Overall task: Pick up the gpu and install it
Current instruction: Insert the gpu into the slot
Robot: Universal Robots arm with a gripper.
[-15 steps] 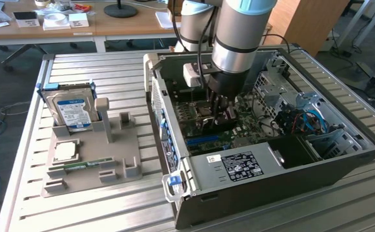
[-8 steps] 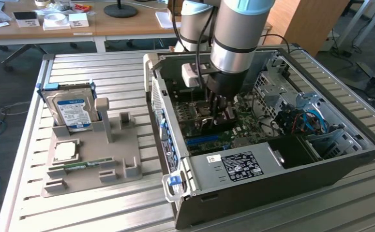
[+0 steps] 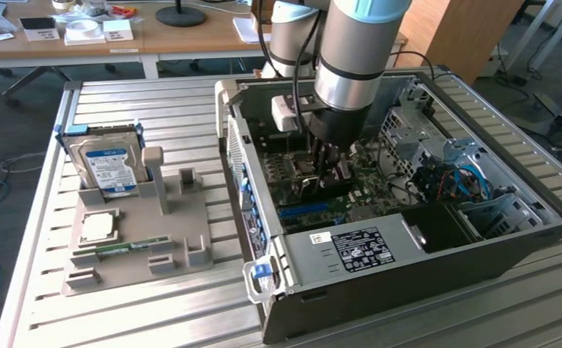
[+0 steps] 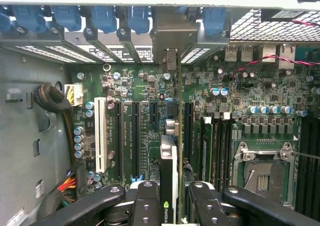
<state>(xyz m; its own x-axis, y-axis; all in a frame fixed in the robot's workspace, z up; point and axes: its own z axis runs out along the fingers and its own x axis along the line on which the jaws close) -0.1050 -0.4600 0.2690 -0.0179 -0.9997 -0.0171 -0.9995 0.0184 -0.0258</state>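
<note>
As we look down past the wrist, the gripper [image 4: 175,198] has its two fingers [image 4: 145,201] drawn partway in and clamped on the gpu [image 4: 169,161]. It holds the thin card edge-on between the pads, so that the long lower edge faces the board. That upright hold makes sense to us, since a card goes into a slot edge first.

Just beyond the fingers lies the motherboard [image 4: 130,86]. The card runs parallel to the long black slots [image 4: 135,136], with the white slot [image 4: 100,131] further aside. We cannot tell whether its edge has reached a connector yet.

Further on, the card's silvery bracket [image 4: 172,41] points at the rear wall, under the row of blue clips [image 4: 105,16], where a bracket belongs.

From outside, we see the arm reaching down into the open computer case [image 3: 513,239]. Well apart, towards the exterior view's left, the hard drive [image 3: 106,163] stands in the grey holder [image 3: 135,275].
</note>
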